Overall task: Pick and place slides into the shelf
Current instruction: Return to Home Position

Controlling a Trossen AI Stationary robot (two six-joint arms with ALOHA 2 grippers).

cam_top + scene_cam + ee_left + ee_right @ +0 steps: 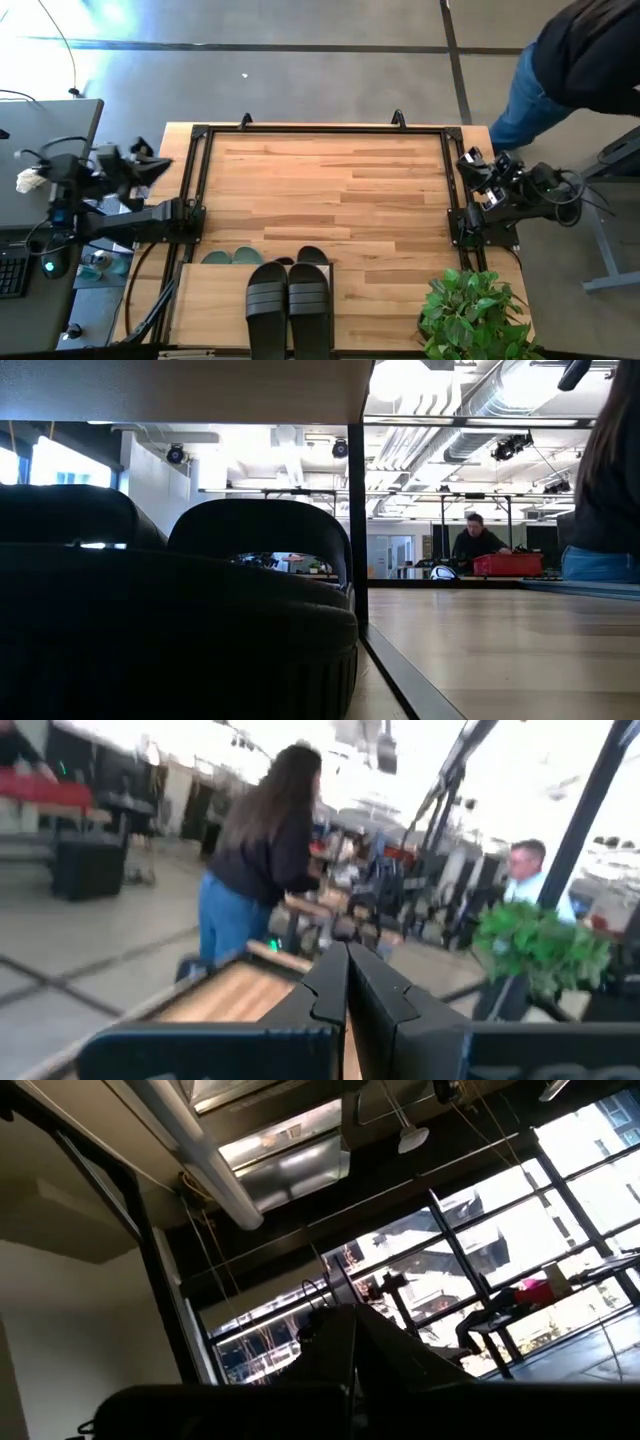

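Note:
A pair of black slides (288, 305) lies side by side on the shelf's top board (210, 310) at the table's near edge. On the level below, the green slides (233, 257) and two more black slides (312, 256) stick out past the board's far edge. In the low view, black slides (180, 610) fill the foreground under the shelf board (180, 390). My left gripper (165, 163) (347, 970) hovers shut over the table's left edge. My right gripper (470, 158) (355, 1330) is shut at the right edge and points up at the ceiling. Neither touches anything.
A dark metal frame (320, 130) runs around the wooden tabletop (330, 190), whose middle is bare wood. A green plant (475, 315) stands at the near right corner. A person (580, 60) stands beyond the far right corner. A desk with gear (40, 200) sits left of the table.

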